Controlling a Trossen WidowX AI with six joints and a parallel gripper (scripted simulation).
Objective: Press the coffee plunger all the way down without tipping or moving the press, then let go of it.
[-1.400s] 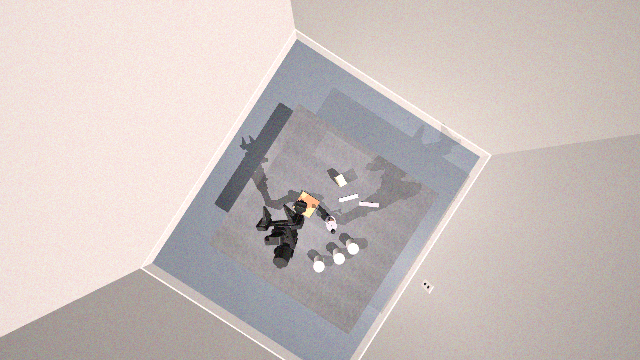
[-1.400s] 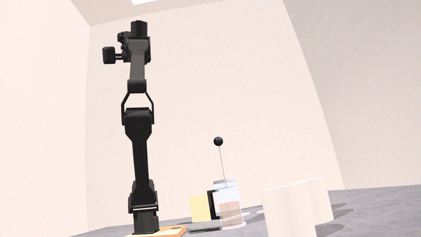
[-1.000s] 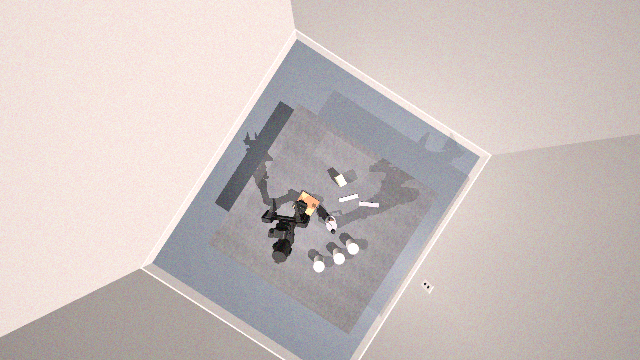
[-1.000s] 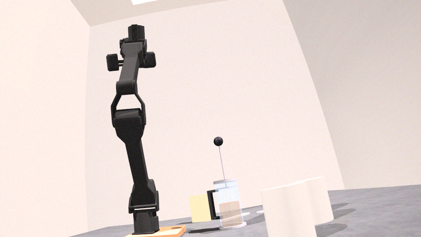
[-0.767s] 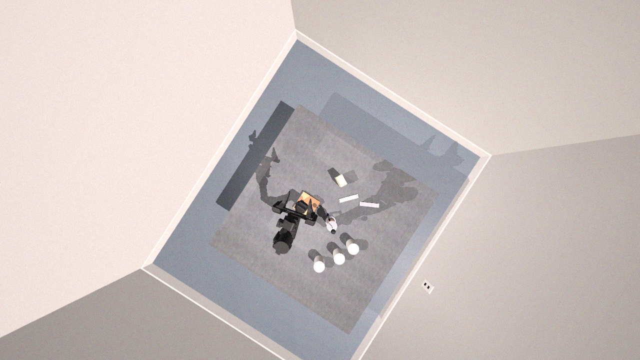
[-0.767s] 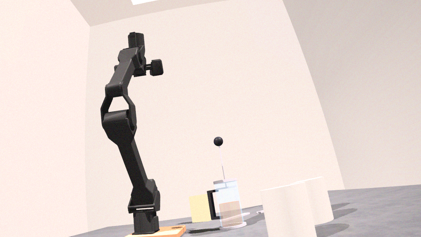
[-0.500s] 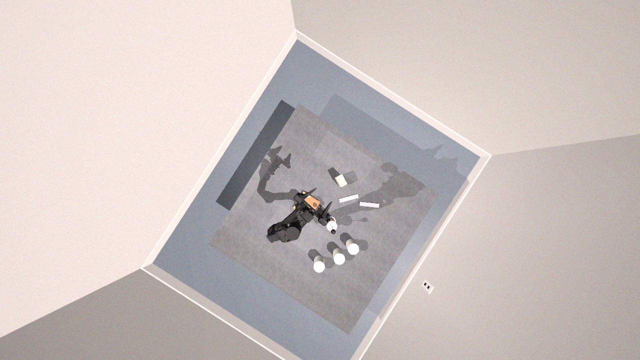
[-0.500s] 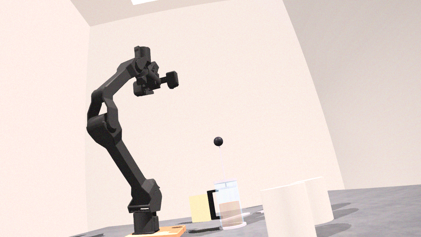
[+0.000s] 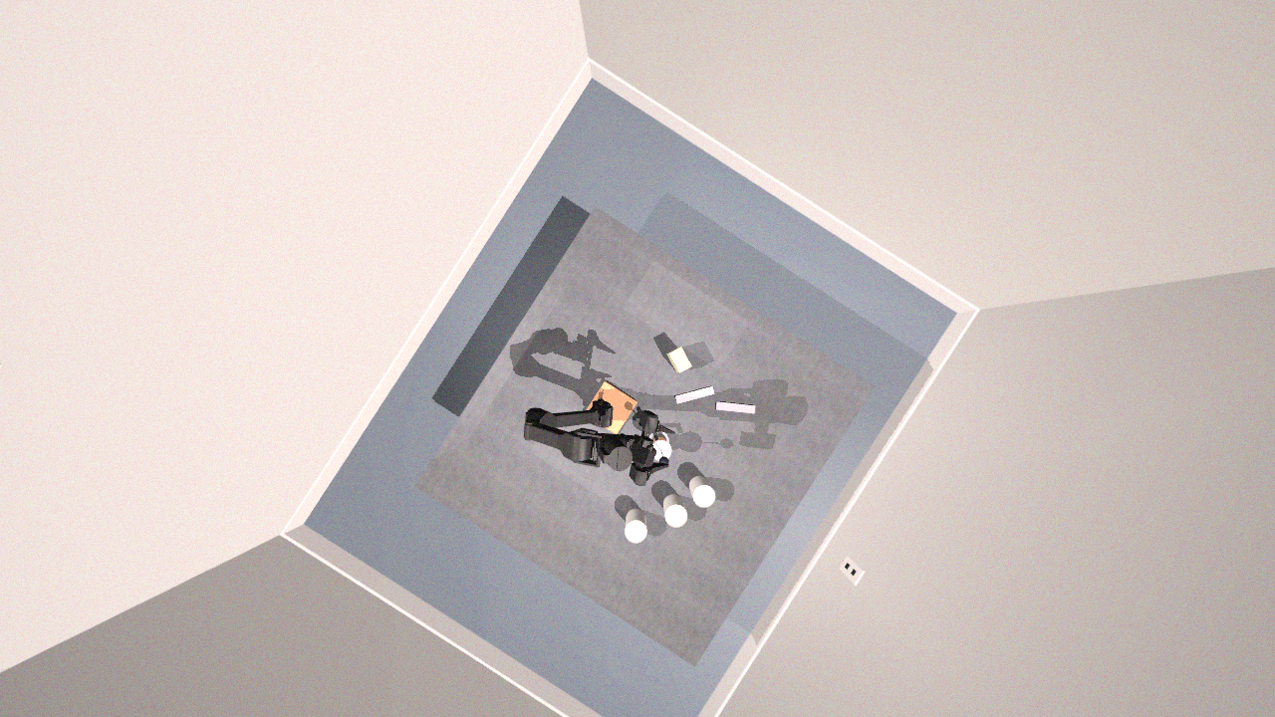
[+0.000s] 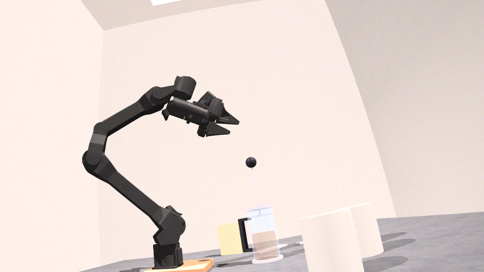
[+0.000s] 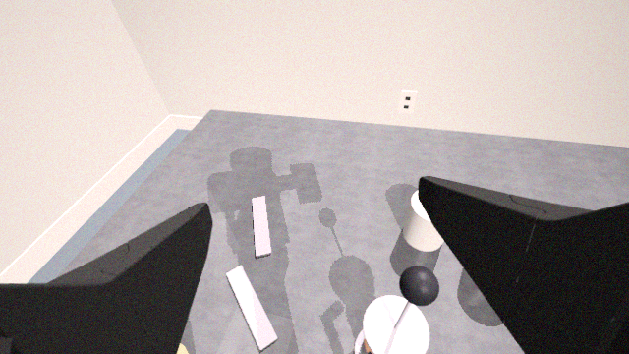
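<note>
The coffee press (image 10: 265, 221) (image 11: 375, 320) stands upright on the grey table, a clear glass with brown liquid in its lower part and a black handle (image 10: 241, 235) on its left in the exterior view. Its plunger is up: the black ball knob (image 10: 250, 162) (image 11: 419, 285) stands high above the lid on a thin rod. My gripper (image 10: 234, 127) (image 11: 316, 199) is open and empty, tilted slightly downward. It is above the knob and to its left in the exterior view, not touching it. In the wrist view the knob lies low, near the right finger. From above, the arm partly hides the press.
Three whitish cylinders (image 9: 636, 531) (image 9: 675, 515) (image 9: 703, 495) stand near the press; one also shows beside the right finger in the wrist view (image 11: 424, 231). A yellow block (image 9: 679, 359) (image 10: 230, 238) and two flat white bars (image 9: 694, 394) (image 9: 735, 407) (image 11: 252, 309) (image 11: 261, 226) are on the other side.
</note>
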